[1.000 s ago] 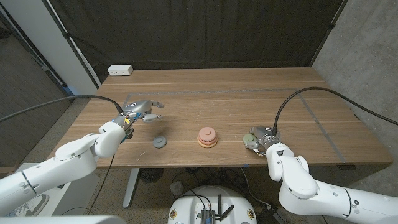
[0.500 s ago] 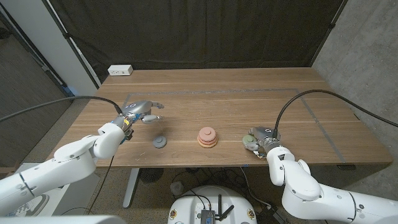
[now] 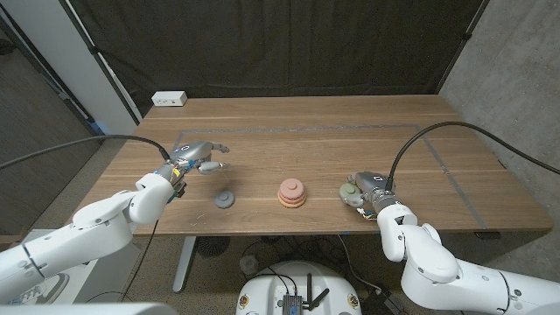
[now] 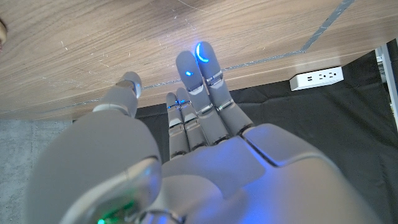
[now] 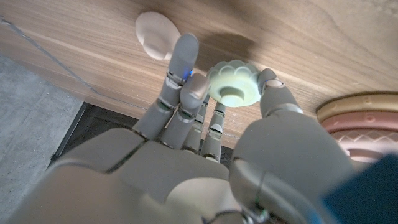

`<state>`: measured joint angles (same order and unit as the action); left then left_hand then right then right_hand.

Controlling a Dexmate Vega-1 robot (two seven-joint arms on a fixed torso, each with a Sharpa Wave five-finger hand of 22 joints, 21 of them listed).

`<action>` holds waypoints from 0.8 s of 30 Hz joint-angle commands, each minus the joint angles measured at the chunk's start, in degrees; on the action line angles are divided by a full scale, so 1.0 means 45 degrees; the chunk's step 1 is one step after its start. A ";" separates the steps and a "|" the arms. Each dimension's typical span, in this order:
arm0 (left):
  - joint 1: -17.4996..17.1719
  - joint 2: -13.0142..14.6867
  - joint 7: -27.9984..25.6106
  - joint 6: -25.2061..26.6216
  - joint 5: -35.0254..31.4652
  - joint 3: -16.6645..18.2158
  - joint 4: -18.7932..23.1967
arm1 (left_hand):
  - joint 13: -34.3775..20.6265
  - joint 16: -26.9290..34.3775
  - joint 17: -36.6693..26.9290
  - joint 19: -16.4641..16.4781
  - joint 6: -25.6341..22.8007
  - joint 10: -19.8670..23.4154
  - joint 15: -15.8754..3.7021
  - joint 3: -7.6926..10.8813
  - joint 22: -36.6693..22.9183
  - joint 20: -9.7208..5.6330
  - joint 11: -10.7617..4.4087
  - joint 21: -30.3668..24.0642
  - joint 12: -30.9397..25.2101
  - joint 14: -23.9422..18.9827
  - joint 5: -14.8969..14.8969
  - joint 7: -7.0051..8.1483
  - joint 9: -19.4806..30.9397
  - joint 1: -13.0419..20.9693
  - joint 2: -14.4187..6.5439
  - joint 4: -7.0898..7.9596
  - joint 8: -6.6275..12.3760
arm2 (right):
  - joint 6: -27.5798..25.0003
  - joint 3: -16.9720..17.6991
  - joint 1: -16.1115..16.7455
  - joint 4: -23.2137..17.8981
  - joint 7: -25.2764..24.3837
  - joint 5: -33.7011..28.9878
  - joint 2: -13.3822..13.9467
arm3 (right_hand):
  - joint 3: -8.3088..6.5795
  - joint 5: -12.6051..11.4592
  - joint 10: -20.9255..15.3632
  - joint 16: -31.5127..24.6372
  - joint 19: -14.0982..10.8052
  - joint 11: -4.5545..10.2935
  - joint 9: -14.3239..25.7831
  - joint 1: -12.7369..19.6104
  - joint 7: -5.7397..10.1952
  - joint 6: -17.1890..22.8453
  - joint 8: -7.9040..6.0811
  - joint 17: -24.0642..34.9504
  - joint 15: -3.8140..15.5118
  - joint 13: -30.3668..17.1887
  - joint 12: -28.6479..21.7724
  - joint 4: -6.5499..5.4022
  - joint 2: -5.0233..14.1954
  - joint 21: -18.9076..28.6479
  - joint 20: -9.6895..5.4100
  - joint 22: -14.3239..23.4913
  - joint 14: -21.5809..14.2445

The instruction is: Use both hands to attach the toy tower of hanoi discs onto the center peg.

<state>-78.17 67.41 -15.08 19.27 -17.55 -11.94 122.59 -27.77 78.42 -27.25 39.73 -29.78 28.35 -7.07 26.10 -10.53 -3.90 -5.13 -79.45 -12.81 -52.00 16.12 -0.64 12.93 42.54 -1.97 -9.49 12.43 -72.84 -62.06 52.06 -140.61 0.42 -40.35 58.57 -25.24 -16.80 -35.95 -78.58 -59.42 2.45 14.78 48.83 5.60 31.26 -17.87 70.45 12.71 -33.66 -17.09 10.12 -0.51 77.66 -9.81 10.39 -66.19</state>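
Disc, pale green, scalloped rim: I had it pinched between thumb and fingertips of the right hand, with its hub facing the wrist camera. Whether it had lifted off the wood I could not tell.

Stack, pink and tan discs, seated on the center peg, lying off the thumb side of that hand, near but apart.

Disc, grey: on the table below and beside the left hand, untouched. Left fingers were extended, slightly apart, holding nothing.

Handling note, my judgement: I needed to keep the pinch even on the rim, raise the green disc above the top of the stack before moving sideways, hold it level, and lower its hole straight down the peg (a tilted disc would likely bind or nudge the stack).

Disc, pale pink: flat on the wood beyond the right fingertips, out of the travel line.

Room: open wood lay between the right fingers and the stack. The table's near edge ran close behind the right wrist, so I judged any retreat should go upward, not backward.
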 commanded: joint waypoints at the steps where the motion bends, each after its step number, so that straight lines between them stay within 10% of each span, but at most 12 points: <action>1: -0.0073 -0.0019 0.0001 -0.0080 -0.0031 0.0144 0.0004 | -0.0046 -0.0006 -0.0050 0.0145 -0.0118 0.0145 -0.1203 0.0115 -0.0025 -0.1065 -0.0014 -0.0002 -0.0023 -0.0138 0.0039 0.0002 0.0019 -0.0120 -0.0012 -0.0011 -0.0044 | -0.0126 -0.0231 -0.0191 -0.0575 0.0676 -0.0908 0.0226 | -0.0281 -0.0092 -0.1776 -0.0166 -0.0146 0.1736 0.0038 0.0551 0.0386 0.0563 -0.0098 0.0036 -0.0049 -0.0106 0.0080 -0.0175 0.0667 0.0067 -0.0627 0.0030 -0.0135; 24: -0.0443 -0.0137 -0.0108 -0.0189 -0.0067 0.0450 0.0036 | -0.0066 0.0005 -0.0062 0.0145 -0.0185 0.0242 -0.1204 0.0215 -0.0033 -0.1061 -0.0011 -0.0019 -0.0010 -0.0143 0.0020 0.0018 0.0035 -0.0162 -0.0003 -0.0036 -0.0056 | 0.1448 0.1462 0.1074 -0.1493 0.1495 -0.1394 0.0485 | -0.0427 -0.0133 -0.1629 -0.0550 -0.0347 0.1598 0.0023 0.0643 0.0342 0.0792 -0.0161 0.0038 -0.0049 -0.0224 0.0322 -0.0142 0.0693 0.0042 -0.0646 0.0008 -0.0331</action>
<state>-79.44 67.07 -15.27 18.78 -17.66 -10.51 122.68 -27.76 78.43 -27.23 39.85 -30.12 28.97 -7.07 26.50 -10.52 -3.78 -5.13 -79.45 -12.81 -52.00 16.12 -0.48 12.92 42.01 -1.89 -9.58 12.43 -69.66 -58.70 54.61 -145.75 5.11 -45.33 60.26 -25.71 -17.08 -35.96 -80.74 -60.44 2.46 14.78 48.83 4.92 31.95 -18.46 70.44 12.61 -34.50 -15.74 10.59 -0.51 77.65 -10.23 10.40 -67.10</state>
